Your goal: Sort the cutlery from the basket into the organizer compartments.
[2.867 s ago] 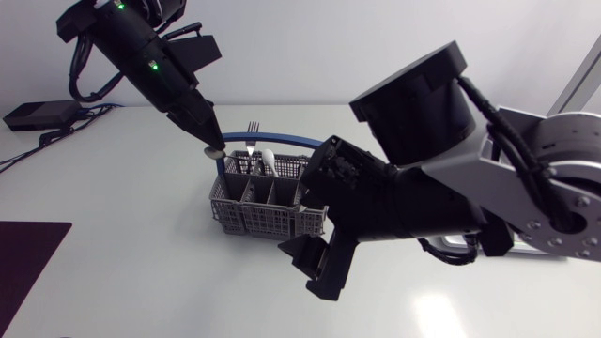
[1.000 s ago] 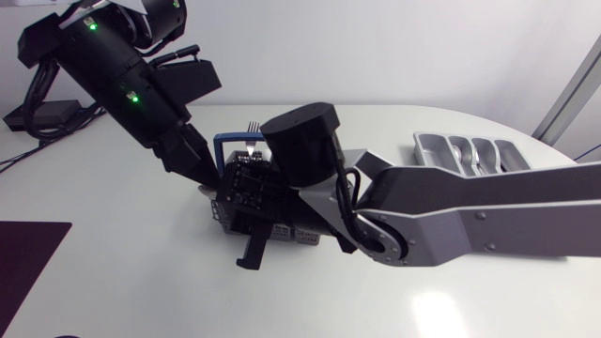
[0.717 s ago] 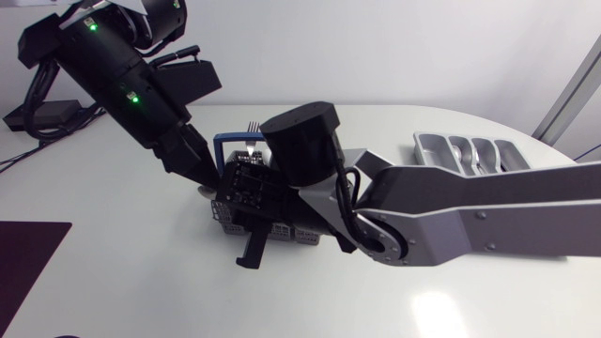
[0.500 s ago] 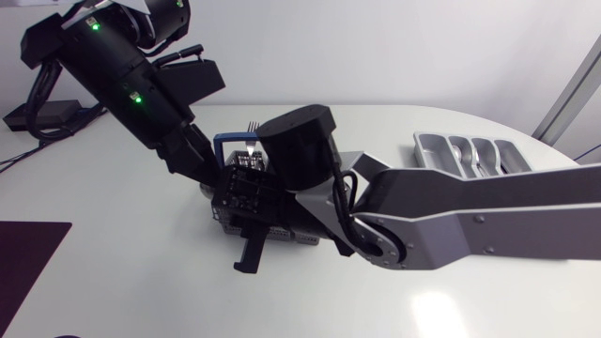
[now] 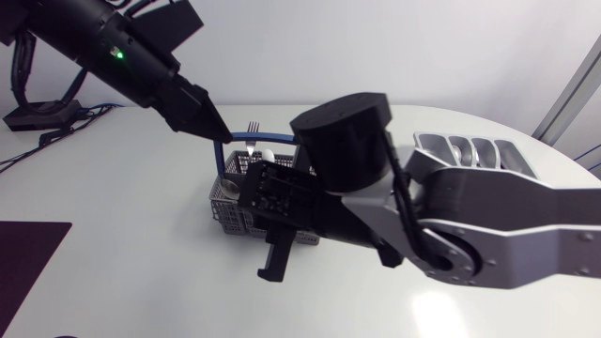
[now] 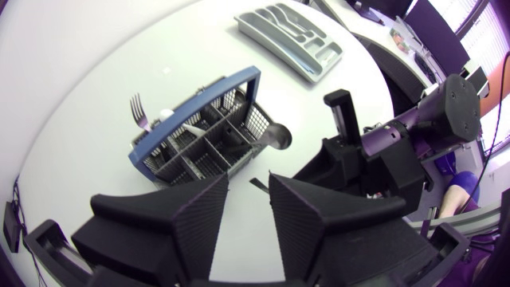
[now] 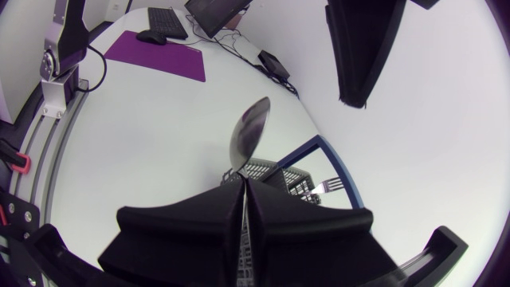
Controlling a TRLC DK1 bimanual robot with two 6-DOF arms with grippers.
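The right gripper (image 7: 243, 191) pinches the light, stiff, slick spoon (image 7: 249, 131) by its handle; it could pivot. The left gripper (image 6: 249, 182) gapes, empty.

Mirror-bright polished metal on the spoon (image 7: 249, 131), the same shiny steel look on the fork (image 6: 139, 112), and dull grey plastic lattice on the basket (image 6: 199, 139) with a smooth blue plastic rim. Matt black all over the wedge fingers of the left gripper (image 6: 249, 179) and right gripper (image 7: 243, 182), satin silver-grey metal on the right arm (image 5: 507, 225). Smooth, slightly glossy silvery-grey on the organizer (image 6: 291, 32), plastic or metal hard to say, and a smooth white table (image 5: 113, 235) with a soft sheen.
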